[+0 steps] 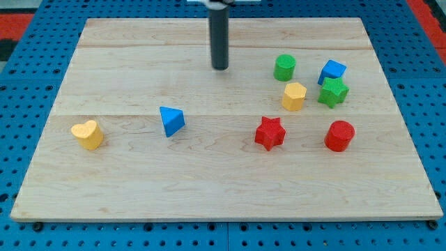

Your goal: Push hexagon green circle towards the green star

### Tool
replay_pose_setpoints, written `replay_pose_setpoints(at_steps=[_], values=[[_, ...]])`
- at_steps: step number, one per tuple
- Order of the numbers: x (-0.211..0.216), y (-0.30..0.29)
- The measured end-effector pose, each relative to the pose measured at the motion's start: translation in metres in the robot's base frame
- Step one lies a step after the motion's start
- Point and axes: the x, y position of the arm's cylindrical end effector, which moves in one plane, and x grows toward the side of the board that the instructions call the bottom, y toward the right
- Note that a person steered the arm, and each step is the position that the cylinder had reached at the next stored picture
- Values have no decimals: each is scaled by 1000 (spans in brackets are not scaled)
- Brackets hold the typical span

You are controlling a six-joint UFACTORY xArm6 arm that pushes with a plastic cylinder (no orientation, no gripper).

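Observation:
The green circle block (284, 67) stands at the view's upper right of the wooden board (139, 181). The green star (333, 92) lies to its lower right, with a blue cube (332, 71) just above the star. A yellow hexagon-like block (294, 96) sits below the green circle and left of the star. My tip (220, 67) rests on the board to the left of the green circle, well apart from it, at about the same height in the view.
A red star (270, 133) and a red circle block (339, 135) lie below the cluster. A blue triangle (171, 120) sits left of centre. A yellow heart (88, 134) lies at the far left.

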Motion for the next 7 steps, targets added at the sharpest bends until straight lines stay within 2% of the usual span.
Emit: replay_pose_setpoints(at_steps=[1,3,4,5,7], values=[[-11,67],[50,104],[52,35],[86,-19],[203,-12]])
